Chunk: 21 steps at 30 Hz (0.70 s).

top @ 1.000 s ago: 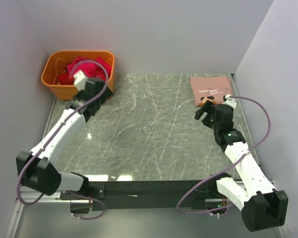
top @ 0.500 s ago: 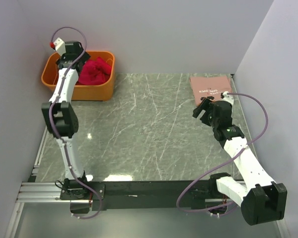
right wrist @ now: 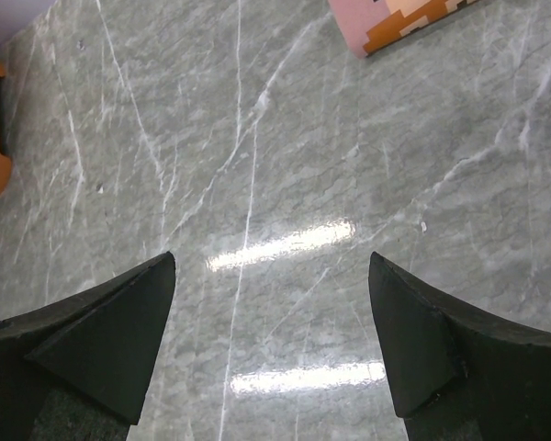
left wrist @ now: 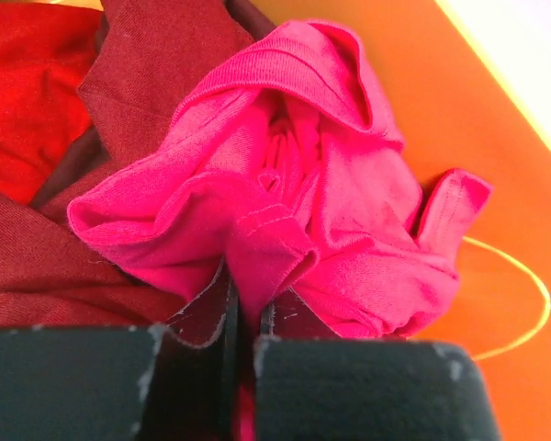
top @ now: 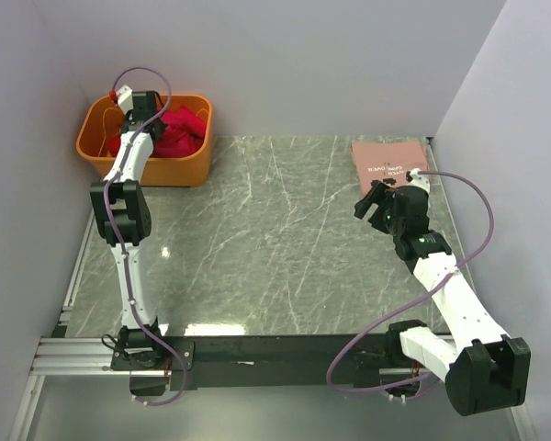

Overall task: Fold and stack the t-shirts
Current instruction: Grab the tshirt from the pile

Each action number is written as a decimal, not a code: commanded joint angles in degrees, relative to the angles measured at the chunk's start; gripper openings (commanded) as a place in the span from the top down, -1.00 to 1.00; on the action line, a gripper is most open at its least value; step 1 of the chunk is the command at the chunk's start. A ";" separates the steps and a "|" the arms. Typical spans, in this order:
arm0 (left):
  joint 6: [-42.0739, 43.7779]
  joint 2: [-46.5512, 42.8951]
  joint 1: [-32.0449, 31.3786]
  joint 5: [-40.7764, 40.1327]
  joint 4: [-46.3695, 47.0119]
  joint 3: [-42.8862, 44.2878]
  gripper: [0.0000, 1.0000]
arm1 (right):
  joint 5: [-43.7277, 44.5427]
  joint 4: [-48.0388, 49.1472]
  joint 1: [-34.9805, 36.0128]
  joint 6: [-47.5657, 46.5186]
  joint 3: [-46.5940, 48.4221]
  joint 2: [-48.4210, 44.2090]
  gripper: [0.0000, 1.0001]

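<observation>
A crumpled bright crimson-pink t-shirt lies on top of the pile in the orange tub. My left gripper is shut on a fold of it. From above, the left gripper reaches down into the tub. Dark red t-shirts lie beneath and beside the pink one. A folded salmon-pink t-shirt with a small print rests flat at the back right. My right gripper hovers open just in front of it, nothing between its fingers.
The tub's orange side wall shows to the right of the pink shirt, with a thin yellow loop on it. White walls enclose the marble table on three sides. The folded shirt's corner sits at the top of the right wrist view.
My left arm swung up from the table's left side into the tub, and its gripper went from open to shut on the pink t-shirt. The right arm barely shifted.
</observation>
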 commanded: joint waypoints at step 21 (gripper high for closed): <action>12.65 -43.44 -15.91 1.82 14.40 -17.78 0.99 | -3.05 2.92 -0.01 -0.49 -1.12 -7.26 -0.82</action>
